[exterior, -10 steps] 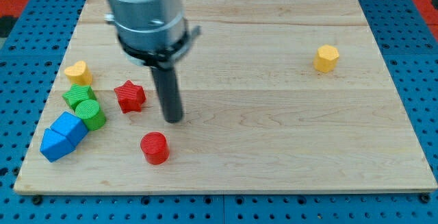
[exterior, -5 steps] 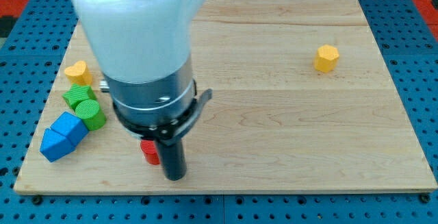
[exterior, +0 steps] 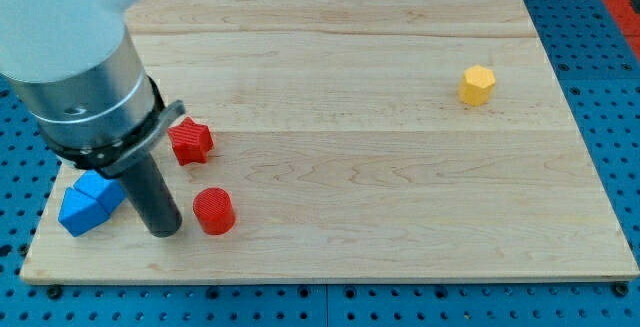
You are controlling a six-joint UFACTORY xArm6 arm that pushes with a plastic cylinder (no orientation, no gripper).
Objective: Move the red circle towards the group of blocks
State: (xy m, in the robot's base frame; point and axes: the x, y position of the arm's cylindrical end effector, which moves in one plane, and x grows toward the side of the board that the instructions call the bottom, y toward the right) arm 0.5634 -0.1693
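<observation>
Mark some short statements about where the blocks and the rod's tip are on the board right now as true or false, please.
1. My tip is at the view's left of the red circle. True.
2. The red star lies below the red circle. False: it lies above it.
3. The yellow block sits alone at the view's right. True.
4. The blue blocks are at the view's top right. False: they are at the bottom left, partly behind the arm.
</observation>
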